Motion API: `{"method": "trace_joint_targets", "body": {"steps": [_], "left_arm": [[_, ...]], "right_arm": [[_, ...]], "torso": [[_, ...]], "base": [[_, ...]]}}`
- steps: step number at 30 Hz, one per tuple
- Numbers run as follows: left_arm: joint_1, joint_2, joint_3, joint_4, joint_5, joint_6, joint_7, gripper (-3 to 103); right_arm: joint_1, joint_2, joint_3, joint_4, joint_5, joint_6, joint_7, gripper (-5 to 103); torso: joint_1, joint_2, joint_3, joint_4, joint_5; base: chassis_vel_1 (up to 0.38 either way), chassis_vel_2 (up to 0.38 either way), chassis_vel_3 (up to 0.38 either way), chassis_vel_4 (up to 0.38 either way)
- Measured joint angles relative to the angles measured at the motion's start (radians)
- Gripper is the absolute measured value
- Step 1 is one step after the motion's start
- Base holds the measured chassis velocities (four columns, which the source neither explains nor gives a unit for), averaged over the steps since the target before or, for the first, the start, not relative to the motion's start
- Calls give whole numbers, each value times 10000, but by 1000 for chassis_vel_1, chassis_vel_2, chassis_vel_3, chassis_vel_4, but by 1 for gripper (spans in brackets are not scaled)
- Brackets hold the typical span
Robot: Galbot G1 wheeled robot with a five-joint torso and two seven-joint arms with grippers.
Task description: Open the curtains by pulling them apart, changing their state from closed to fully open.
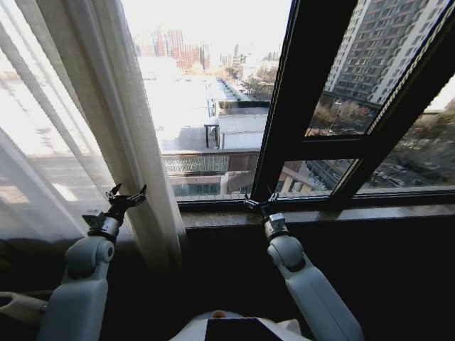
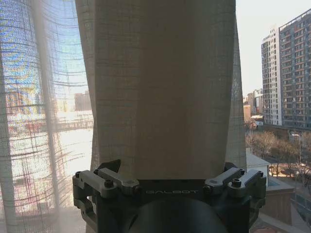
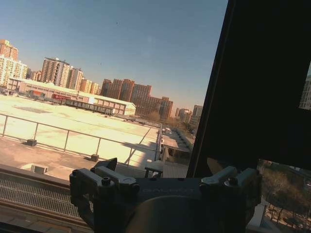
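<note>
The left pincer (image 1: 126, 196), fingers spread open, is hovering against the sheer cream pleated curtain (image 1: 106, 128) bunched at the window's left; it should probably close on that thick fold before pulling leftward, while the open right pincer (image 1: 259, 205) is waiting near the dark sill (image 1: 313, 214).

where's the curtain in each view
Head view: curtain hangs at left, its edge by the left pincer.
Left wrist view: thick fold straight ahead, between the open fingers.
Right wrist view: not in it.
Shared landmark: dark window frame.
</note>
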Motion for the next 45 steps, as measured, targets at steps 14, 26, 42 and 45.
{"method": "trace_joint_targets", "body": {"steps": [14,26,42,45], "left_arm": [[-445,51,75,392,105,146,-353,70],[-251,162,-181,321,96,-2,-299,26],[93,-107,-528,115,181,-188,-298,0],[123,-115,-528,114,222,-198,-296,0]], "right_arm": [[-193,-5,32,221,-23,15,34,100],[-459,21,174,410,-44,14,46,100],[-520,80,118,522,-368,-4,26,100],[-519,84,116,514,-423,-11,11,100]], "torso": [[1,0,-1,2,-1],[0,0,-1,1,-1],[0,0,-1,1,-1],[0,0,-1,0,-1]], "base": [[0,0,0,0],[0,0,0,0],[0,0,0,0],[0,0,0,0]]}}
